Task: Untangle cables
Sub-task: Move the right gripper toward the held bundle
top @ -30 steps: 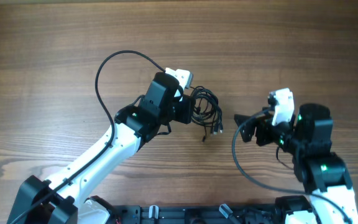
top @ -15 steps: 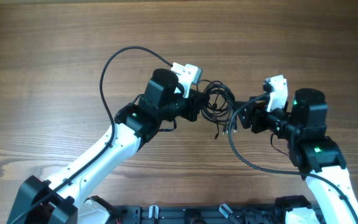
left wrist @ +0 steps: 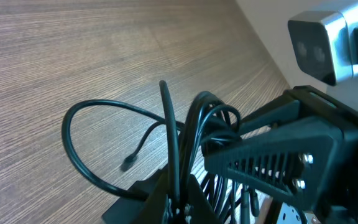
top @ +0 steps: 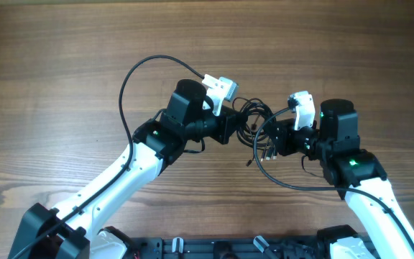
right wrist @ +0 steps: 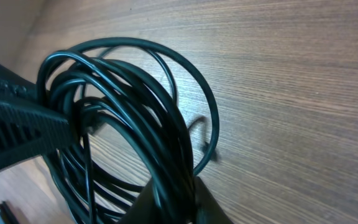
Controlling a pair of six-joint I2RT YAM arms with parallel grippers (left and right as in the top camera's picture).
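Since 1 second earlier my right arm had swung in from the right of the overhead frame toward the centre, and my left arm had carried the bundle a little up and to the right to meet it.

At centre left, my left gripper [top: 230, 128] was clamped shut on the cables [top: 254, 115]; in the left wrist view the black strands ran straight down into its fingers. The cables hung between my 2 grippers just right of centre, a coil of several thin loops, with several loose plug ends [left wrist: 128, 163] trailing toward the wood below. Just right of the coil, my right gripper [top: 270, 140] had its fingers drawn in on the coil's far side; in the right wrist view the strands vanished between them, so I judged it gripping the cables too.

I took this as the start of the pulling-apart step: both ends of the tangle were held, nothing yet separated. The next move called for easing the 2 grippers apart slowly, watching which loop tightened, so that the coil opened rather than knotted, and keeping the thin strands clear of the thick lead [top: 279, 180] looping under my right arm.

The table [top: 63, 57] was brown wood with a long grain, bare around the work. Past its edge the wrist views showed only a pale strip, too plain to say what it was.
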